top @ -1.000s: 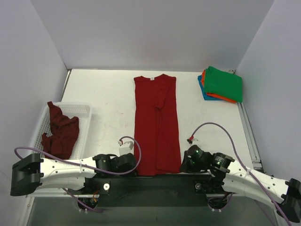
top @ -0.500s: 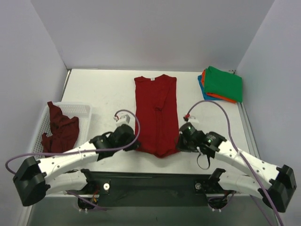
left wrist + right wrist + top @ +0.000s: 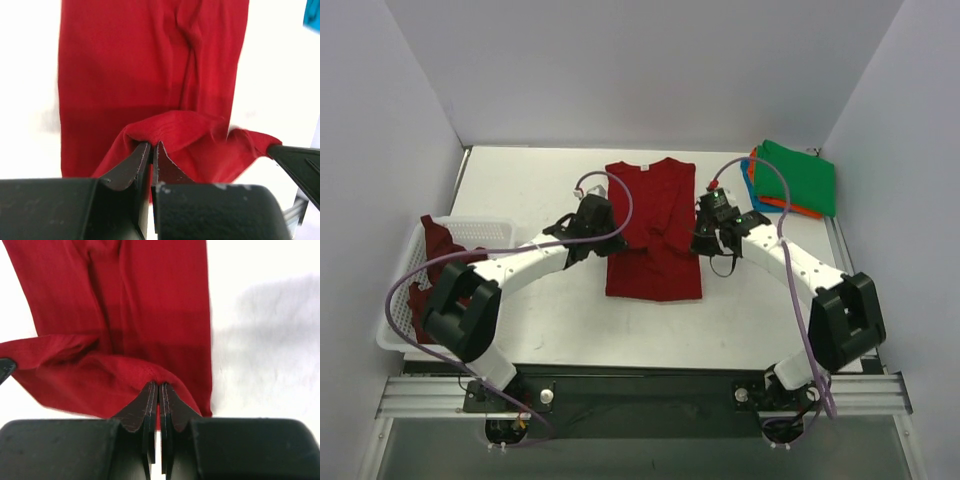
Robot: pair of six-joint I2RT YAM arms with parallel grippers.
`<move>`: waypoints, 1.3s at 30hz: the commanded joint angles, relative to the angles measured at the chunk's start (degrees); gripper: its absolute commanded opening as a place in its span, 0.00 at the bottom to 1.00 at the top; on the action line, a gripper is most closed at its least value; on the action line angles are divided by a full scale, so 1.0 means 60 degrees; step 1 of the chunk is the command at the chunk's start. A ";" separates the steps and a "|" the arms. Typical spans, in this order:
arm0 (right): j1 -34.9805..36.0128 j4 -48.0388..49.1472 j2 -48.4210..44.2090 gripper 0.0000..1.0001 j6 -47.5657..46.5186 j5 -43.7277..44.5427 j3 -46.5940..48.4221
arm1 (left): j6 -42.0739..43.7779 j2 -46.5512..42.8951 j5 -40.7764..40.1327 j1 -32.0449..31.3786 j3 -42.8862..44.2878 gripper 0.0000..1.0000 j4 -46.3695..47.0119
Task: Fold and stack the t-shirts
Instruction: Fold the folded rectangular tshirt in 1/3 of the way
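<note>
A white table [image 3: 540,310] holds a red t-shirt [image 3: 653,200] lying lengthwise at its middle, collar at the far end. Well to the left of the red shirt, towards the near edge, a white mesh basket [image 3: 492,224] holds a crumpled maroon shirt [image 3: 438,240]. The red shirt's near half is doubled over, leaving a straight fold at its near edge. Above its middle, the left gripper [image 3: 151,150] pinches the raised hem at the shirt's left side, fingers closed tight on the cloth. The right gripper [image 3: 158,390] clamps the hem at the right side in the same way. Far right of the red shirt sits a folded pile: a green shirt [image 3: 798,178] on top, an orange shirt [image 3: 782,205] and a blue shirt [image 3: 752,192] beneath.
</note>
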 commanded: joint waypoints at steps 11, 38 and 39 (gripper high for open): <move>-0.1723 0.0352 0.2932 0.00 -0.0776 -0.1620 0.2800 | 0.0532 0.2603 0.1277 0.1533 0.2674 0.00 0.0497; -0.3012 -0.0131 0.4810 0.48 -0.1434 -0.2970 0.4999 | 0.0781 0.2461 0.1248 0.2208 0.2517 0.58 0.0686; -0.3012 -0.0160 0.4678 0.51 -0.1449 -0.2824 0.4868 | 0.0781 0.2357 0.1321 0.2164 0.2457 0.58 0.0803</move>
